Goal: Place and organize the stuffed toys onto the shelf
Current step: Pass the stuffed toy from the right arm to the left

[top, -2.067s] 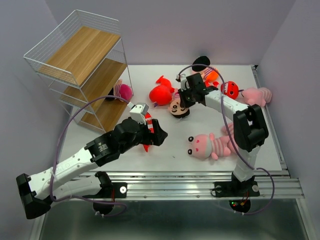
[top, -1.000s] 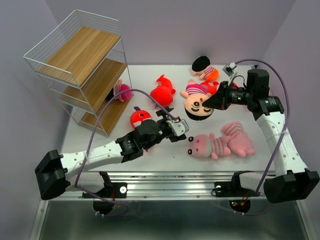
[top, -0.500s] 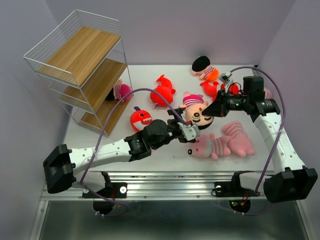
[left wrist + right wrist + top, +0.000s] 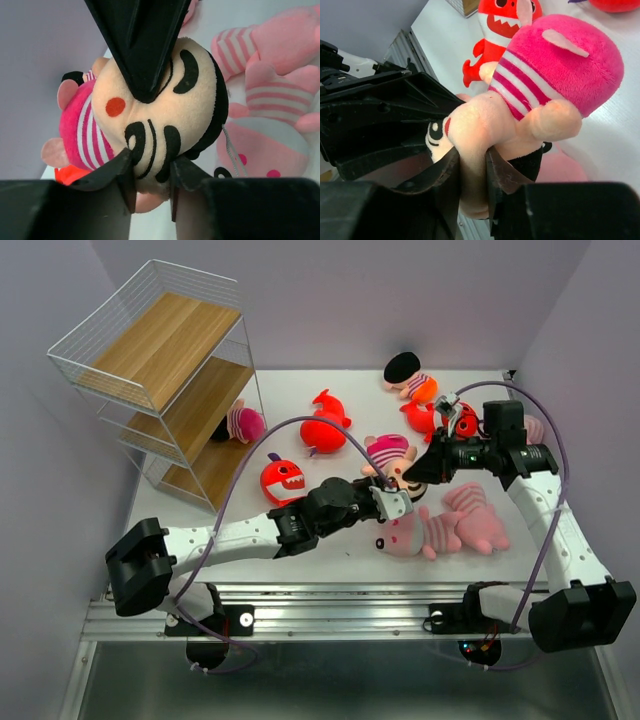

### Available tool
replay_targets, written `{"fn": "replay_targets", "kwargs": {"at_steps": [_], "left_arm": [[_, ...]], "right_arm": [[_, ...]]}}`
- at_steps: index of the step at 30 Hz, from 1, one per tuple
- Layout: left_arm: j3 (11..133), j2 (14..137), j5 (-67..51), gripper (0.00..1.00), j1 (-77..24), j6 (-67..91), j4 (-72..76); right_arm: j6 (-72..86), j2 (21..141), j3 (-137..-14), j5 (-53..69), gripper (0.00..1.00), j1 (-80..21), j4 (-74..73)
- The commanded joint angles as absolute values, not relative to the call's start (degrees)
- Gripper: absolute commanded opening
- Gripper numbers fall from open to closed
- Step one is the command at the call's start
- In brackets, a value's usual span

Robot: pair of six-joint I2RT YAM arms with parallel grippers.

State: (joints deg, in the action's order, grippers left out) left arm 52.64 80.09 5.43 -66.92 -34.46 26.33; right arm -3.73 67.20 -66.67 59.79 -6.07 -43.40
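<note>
doll (image 4: 386,448): well right of the shelf (image 4: 150,340), held between both grippers
left gripper (image 4: 150,165): fingers pinched on side of doll's face
right gripper (image 4: 471,160): fingers clamped on doll's head, farther from shelf

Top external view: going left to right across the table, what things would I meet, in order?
The shelf → pink-striped toy beside it → red toothy toy → red fish-shaped toy → doll being gripped mid-table. Toys further right overlap too much to order.
</note>
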Motion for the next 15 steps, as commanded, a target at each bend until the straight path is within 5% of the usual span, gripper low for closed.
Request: {"fn": "replay_targets", "kwargs": {"at_steps": [1, 4, 6, 9, 15], "left_arm": [[55.64, 78.14, 5.71, 0.28, -67.5, -29.36, 35.42], [53.18, 76.56, 6.33, 0.02, -67.41, -23.05, 36.38], [51.6, 75.33, 5.98, 0.0, -67.33, -17.96, 37.17], [48.0, 73.75, 4.66, 0.0, -67.24, -8.46, 37.27], [42.98, 67.43, 1.42, 0.0, -64.61, 10.94, 36.83]], "right_arm": [[-7.99, 65.57, -67.5, 64.34, 0.31, -7.65, -46.84], [-13.08, 66.44, -69.78, 64.34, 0.49, -7.65, -51.39], [-16.94, 67.06, -72.14, 63.29, 0.77, -7.65, -54.39], [-24.58, 67.06, -77.59, 59.51, 0.99, -7.65, -57.82], [-43.27, 63.9, -81.64, 58.97, 1.0, -7.65, -64.59]]}}
